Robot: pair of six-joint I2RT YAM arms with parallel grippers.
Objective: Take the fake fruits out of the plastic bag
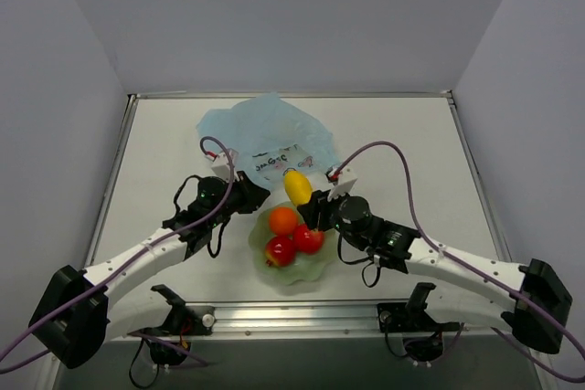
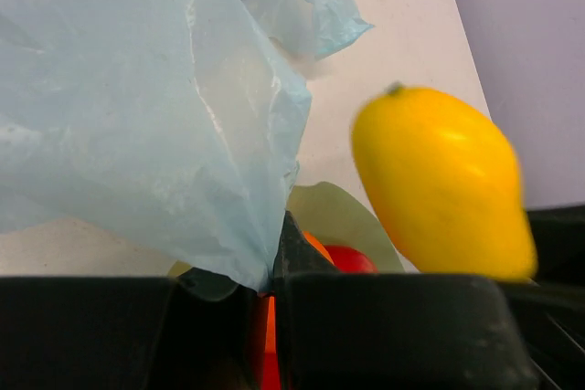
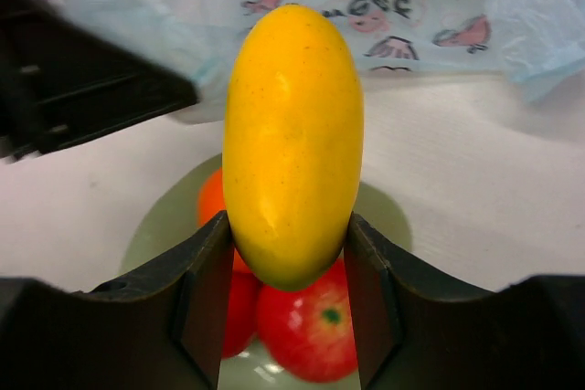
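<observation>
- Right gripper: clamped on the mango, one finger on each long side. The jaws are spread about as wide as the fruit is thick.
- Mango: clear of the plastic bag and hanging over the 12 o'clock rim of the bowl. Its long axis runs away from the wrist camera and its lower end sits between the finger pads.
- Left gripper: jaws nearly together, nipping a fold of the plastic bag's edge. In the top view it sits at 10 o'clock from the bowl.
- Plastic bag: crumpled on the table at 11 to 12 o'clock from the bowl. The printed white patch is on its near side, facing the mango. In the left wrist view the film hangs from the fingertips and spreads up and to the left.
- In the bowl: the orange is at 12 o'clock, one red apple at 8 o'clock, and a second red apple at 3 o'clock. All three are bunched together and touching.
- Bowl: on the table between the two grippers, just this side of the bag.
- Bag contents: cannot tell, the film is too crumpled.
</observation>
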